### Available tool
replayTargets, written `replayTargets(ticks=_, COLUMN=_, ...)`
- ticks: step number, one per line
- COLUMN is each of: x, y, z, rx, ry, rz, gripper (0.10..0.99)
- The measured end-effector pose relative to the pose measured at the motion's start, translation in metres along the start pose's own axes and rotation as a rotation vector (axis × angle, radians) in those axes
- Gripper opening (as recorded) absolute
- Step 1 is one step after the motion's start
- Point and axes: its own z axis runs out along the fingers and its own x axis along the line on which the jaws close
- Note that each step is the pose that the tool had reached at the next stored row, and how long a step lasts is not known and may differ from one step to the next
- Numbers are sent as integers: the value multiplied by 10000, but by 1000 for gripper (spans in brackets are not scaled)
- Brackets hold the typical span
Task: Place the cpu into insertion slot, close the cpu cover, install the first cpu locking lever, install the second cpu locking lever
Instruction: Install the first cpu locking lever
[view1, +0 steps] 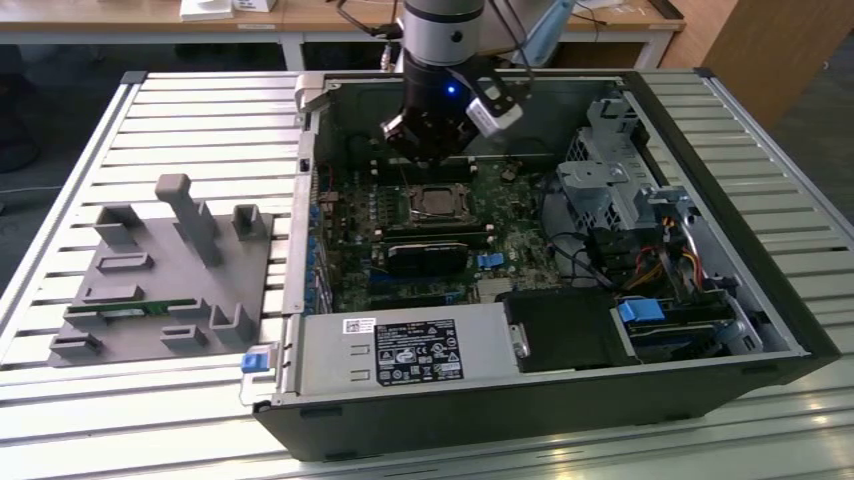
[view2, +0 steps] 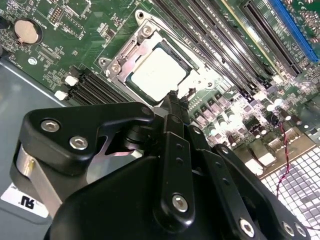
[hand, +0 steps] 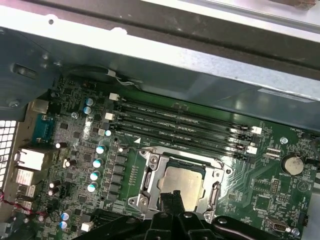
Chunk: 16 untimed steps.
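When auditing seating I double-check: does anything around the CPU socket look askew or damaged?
Nothing stands out: the cpu lies flat and square in the window of the cpu cover, with no visible damage.

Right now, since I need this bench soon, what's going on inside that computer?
The robot arm's black claw hangs shut and empty just above the socket on the green motherboard inside the open black computer case. The small square silver-grey cpu already sits in the socket, and the thin silver metal cover frame lies down around it. I cannot tell whether the locking levers are latched.
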Motion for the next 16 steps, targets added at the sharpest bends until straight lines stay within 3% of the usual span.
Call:
replayTargets(ticks=8, x=85, y=18, z=0, rx=-1, ry=-1, rz=5, gripper=106)
replayTargets(ticks=16, x=111, y=24, z=-1, rx=-1, ry=-1, rz=5, gripper=106)
